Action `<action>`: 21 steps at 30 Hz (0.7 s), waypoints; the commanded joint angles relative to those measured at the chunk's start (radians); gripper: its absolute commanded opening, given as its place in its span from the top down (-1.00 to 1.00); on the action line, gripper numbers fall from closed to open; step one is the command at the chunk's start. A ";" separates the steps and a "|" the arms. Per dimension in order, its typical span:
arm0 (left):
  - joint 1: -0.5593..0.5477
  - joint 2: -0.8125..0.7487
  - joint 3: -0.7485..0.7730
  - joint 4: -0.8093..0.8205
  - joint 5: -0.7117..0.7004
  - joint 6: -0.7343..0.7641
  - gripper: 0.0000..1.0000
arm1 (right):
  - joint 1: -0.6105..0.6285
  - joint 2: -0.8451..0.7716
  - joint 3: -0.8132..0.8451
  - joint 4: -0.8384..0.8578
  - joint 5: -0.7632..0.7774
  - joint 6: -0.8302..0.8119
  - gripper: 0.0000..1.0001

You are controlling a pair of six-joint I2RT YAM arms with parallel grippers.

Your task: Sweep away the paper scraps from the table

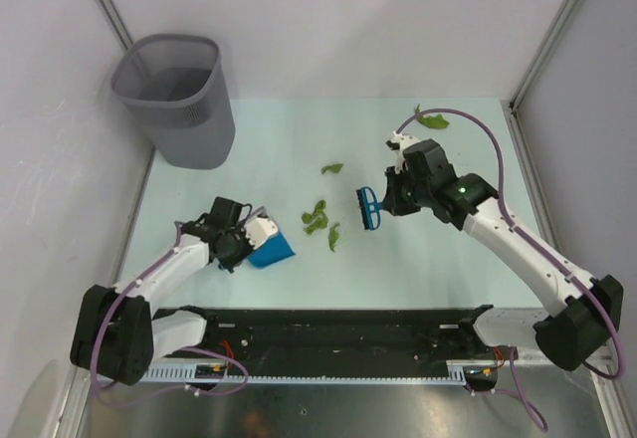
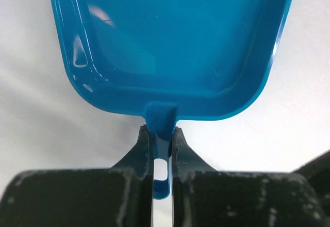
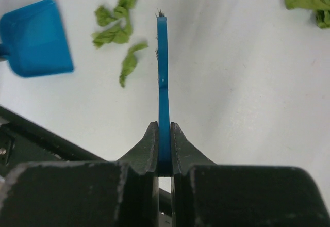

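Several small, crumpled green paper scraps [image 1: 317,217] are scattered over the pale mint-green bench [image 1: 269,139], a flat rectangular surface edged with thin metal. Most of them are gathered in a loose cluster near the middle of the bench, between the two arms. One is set a little farther back, and another lies well apart near the far right corner.

The bench is enclosed on three sides by plain white wall panels [image 1: 348,20], joined by grey metal posts. A grey mesh wastebasket [image 1: 194,129] is stood upright at the far left corner. A black rail [image 1: 328,328] is fixed along the near edge, with the arm bases at its ends.

The left hand [image 2: 161,134] is closed narrowly on the thin handle of a blue plastic dustpan [image 2: 165,46]. The pan is held low on the left of the cluster, with its mouth turned toward the scraps. Whether its lip touches the surface cannot be told.

The right hand [image 3: 164,129] is clamped on the flat handle of a small blue brush [image 3: 163,82], which is seen edge-on from the wrist. The brush head is placed just right of the cluster, near the closest scraps but apart from them.
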 commanded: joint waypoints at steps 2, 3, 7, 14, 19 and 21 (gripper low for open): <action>-0.128 0.017 0.141 -0.228 -0.118 0.008 1.00 | 0.007 0.133 0.054 -0.039 0.142 0.061 1.00; -0.129 0.034 0.180 -0.246 -0.126 0.004 1.00 | 0.006 0.153 0.062 -0.043 0.151 0.067 1.00; -0.127 0.150 0.250 -0.251 -0.210 -0.009 1.00 | -0.004 0.233 0.099 0.042 0.110 0.055 1.00; -0.139 0.304 0.369 -0.253 -0.172 -0.017 1.00 | 0.009 0.420 0.224 0.150 0.152 -0.053 1.00; -0.152 0.353 0.398 -0.253 -0.148 -0.008 0.99 | 0.082 0.597 0.343 0.049 0.194 -0.053 1.00; -0.159 0.372 0.416 -0.251 -0.137 -0.014 0.99 | 0.131 0.644 0.404 0.027 0.166 -0.031 1.00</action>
